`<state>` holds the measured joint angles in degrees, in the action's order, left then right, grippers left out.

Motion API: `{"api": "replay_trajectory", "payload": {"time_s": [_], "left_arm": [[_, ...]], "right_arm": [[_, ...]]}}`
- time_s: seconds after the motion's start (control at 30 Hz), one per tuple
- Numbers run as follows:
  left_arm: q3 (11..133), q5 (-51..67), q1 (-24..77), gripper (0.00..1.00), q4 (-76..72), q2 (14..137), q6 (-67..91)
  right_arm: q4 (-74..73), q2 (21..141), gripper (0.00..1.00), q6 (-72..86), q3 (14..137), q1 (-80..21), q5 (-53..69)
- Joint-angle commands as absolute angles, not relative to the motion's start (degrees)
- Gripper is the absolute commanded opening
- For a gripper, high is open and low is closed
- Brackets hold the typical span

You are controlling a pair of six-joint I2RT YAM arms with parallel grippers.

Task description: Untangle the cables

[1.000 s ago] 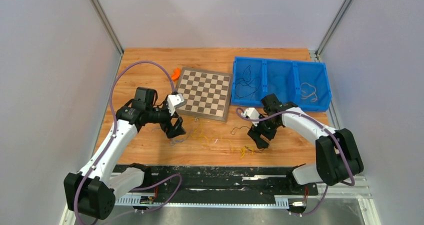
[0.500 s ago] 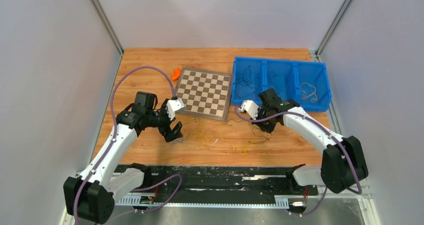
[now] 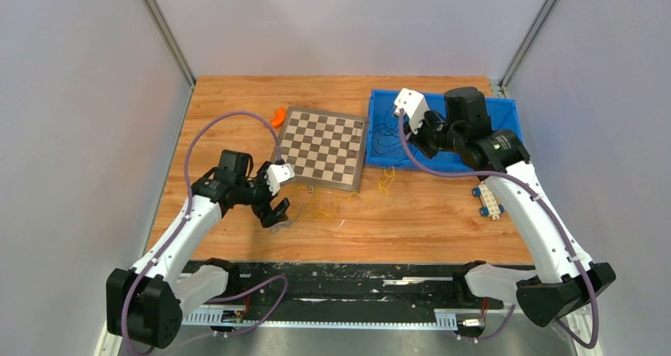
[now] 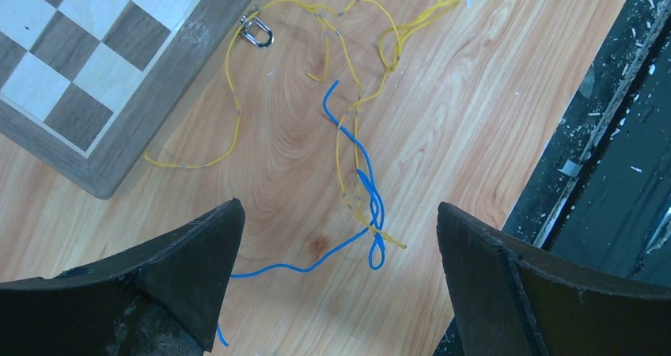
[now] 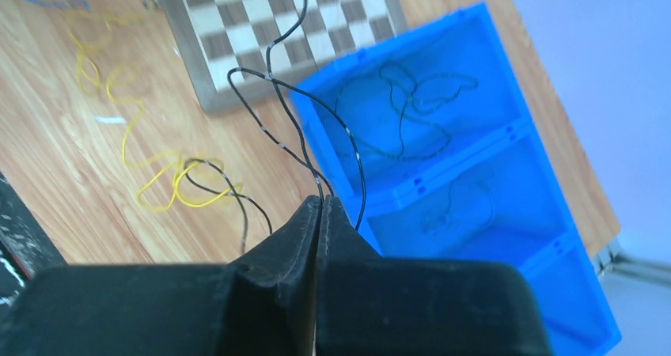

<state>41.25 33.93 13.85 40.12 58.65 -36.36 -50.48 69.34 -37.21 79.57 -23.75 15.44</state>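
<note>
- Yellow cable (image 4: pixel 236 95) and blue cable (image 4: pixel 273 268) lie crossed on the wooden table (image 4: pixel 490 95) directly under the left gripper (image 4: pixel 339 213). Its jaws stand wide apart and hold nothing. They hover over the spot where the blue one loops round the yellow.
- Ahead of that gripper and to its right, the yellow cable runs up to a small metal ring (image 4: pixel 257 33) at the edge of the chessboard (image 4: pixel 79 71). This pair is not yet separated.
- Below and left of the right gripper (image 5: pixel 320 204), a dark strand is wound through yellow loops on the table, so that knot also looks tangled.
- The right gripper is closed, pinching the black cable (image 5: pixel 273 71), which hangs from the fingertips and trails ahead across the chessboard corner.
- A blue bin (image 5: pixel 396 46) sits ahead and to the right of those fingertips. The compartment straight ahead already holds coiled black strands (image 5: pixel 403 95), and the next one to the right holds a pale strand (image 5: pixel 467 210).
- The job seems about midway: some strands are sorted, one black cable is lifted but probably not free, and the yellow-blue tangle remains.
</note>
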Motion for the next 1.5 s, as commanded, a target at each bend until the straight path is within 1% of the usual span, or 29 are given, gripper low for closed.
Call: {"api": "replay_trajectory", "payload": {"time_s": [0.0, 0.1, 0.17, 0.2, 0.23, 0.27, 0.3, 0.33, 0.37, 0.47, 0.57, 0.7, 0.8, 0.83, 0.87, 0.9, 0.93, 0.97, 1.0, 1.03, 1.07, 1.1, 1.13, 1.17, 1.23, 1.3, 1.47], "left_arm": [[42.3, 38.1, 14.3, 1.0, 33.2, 58.1, -36.1], [44.7, 43.2, 18.2, 1.0, 29.1, 57.0, -31.8], [44.6, 44.3, 22.4, 1.0, 22.4, 55.5, -27.4], [44.3, 44.3, 24.0, 1.0, 16.3, 54.6, -23.9], [43.4, 44.0, 27.4, 1.0, 12.8, 54.3, -22.5], [43.0, 43.4, 29.2, 1.0, 6.5, 54.3, -20.3], [42.5, 40.9, 33.1, 1.0, 3.7, 54.6, -19.4], [42.4, 39.3, 34.7, 1.0, -1.8, 55.6, -18.2], [42.4, 36.5, 37.7, 1.0, -4.2, 56.4, -17.6], [43.2, 31.4, 41.9, 1.0, -15.3, 61.2, -14.5], [44.6, 28.1, 46.5, 1.0, -21.5, 64.3, -15.8], [47.7, 24.0, 50.8, 1.0, -23.8, 69.1, -17.6], [48.9, 20.3, 52.0, 0.99, -24.1, 72.1, -18.6], [49.0, 19.7, 52.1, 0.96, -23.1, 73.0, -19.0], [49.1, 18.5, 52.1, 0.88, -22.6, 73.6, -19.1], [49.0, 17.7, 52.1, 0.84, -21.5, 74.4, -19.5], [48.2, 16.7, 51.9, 0.72, -21.2, 74.7, -19.6], [47.7, 16.6, 51.7, 0.66, -20.9, 74.8, -19.7], [46.5, 17.4, 51.1, 0.5, -20.6, 74.7, -19.6], [46.0, 17.8, 50.9, 0.42, -19.5, 74.1, -19.6], [44.9, 18.0, 50.6, 0.24, -18.9, 73.8, -19.5], [44.3, 18.1, 50.3, 0.15, -17.3, 72.7, -19.4], [43.2, 18.1, 49.6, 0.03, -16.3, 72.1, -19.1], [42.6, 18.2, 49.0, 0.0, -14.0, 70.9, -19.0], [40.6, 19.3, 46.3, 0.0, -10.2, 68.2, -18.9], [37.9, 21.2, 42.1, 0.0, -6.5, 64.8, -19.9], [31.9, 26.2, 29.2, 0.0, 7.8, 57.1, -31.6]], "right_arm": [[-52.1, 68.2, 0.0, -32.5, 86.8, -23.5, 24.9], [-52.0, 68.5, 0.0, -30.0, 90.7, -23.5, 28.1], [-51.9, 68.8, 0.0, -28.6, 92.9, -23.5, 30.3], [-51.9, 69.0, 0.0, -27.9, 93.9, -23.5, 31.1], [-51.7, 69.2, 0.0, -27.3, 95.0, -23.5, 31.7], [-51.4, 69.5, 0.0, -26.6, 96.0, -23.5, 32.1], [-51.2, 69.6, 0.0, -25.8, 97.1, -23.5, 32.4], [-50.9, 69.8, 0.0, -25.2, 98.1, -23.5, 32.8], [-50.8, 70.1, 0.0, -24.6, 99.1, -23.6, 33.2], [-50.4, 70.2, 0.0, -22.3, 100.9, -23.5, 34.2], [-50.2, 70.0, 0.0, -20.7, 101.6, -23.6, 34.8], [-49.6, 69.1, 0.0, -19.5, 101.5, -23.6, 34.5], [-49.1, 68.1, 0.0, -18.7, 101.0, -23.6, 34.1], [-48.9, 67.6, 0.0, -18.2, 100.9, -23.6, 33.8], [-48.7, 67.3, 0.0, -17.7, 100.8, -23.6, 33.4], [-48.5, 67.1, 0.0, -17.0, 100.9, -23.6, 32.6], [-48.3, 66.8, 0.0, -16.5, 101.0, -23.5, 31.9], [-48.1, 66.6, 0.0, -16.3, 101.1, -23.5, 31.1], [-48.0, 66.4, 0.0, -16.2, 101.3, -23.5, 30.1], [-47.9, 66.3, 0.0, -16.2, 101.6, -23.4, 29.0], [-47.8, 66.2, 0.0, -16.4, 101.9, -23.3, 28.0], [-47.6, 66.1, 0.0, -17.0, 102.1, -23.0, 26.8], [-47.3, 66.2, 0.0, -17.5, 102.5, -22.4, 25.7], [-47.1, 66.4, 0.0, -18.2, 102.8, -21.2, 24.5], [-46.6, 67.0, 0.0, -19.6, 103.4, -17.4, 23.3], [-45.6, 68.0, 0.0, -20.2, 104.1, -11.2, 24.4], [-44.3, 71.4, 0.0, -21.2, 106.0, 1.3, 28.3]]}}
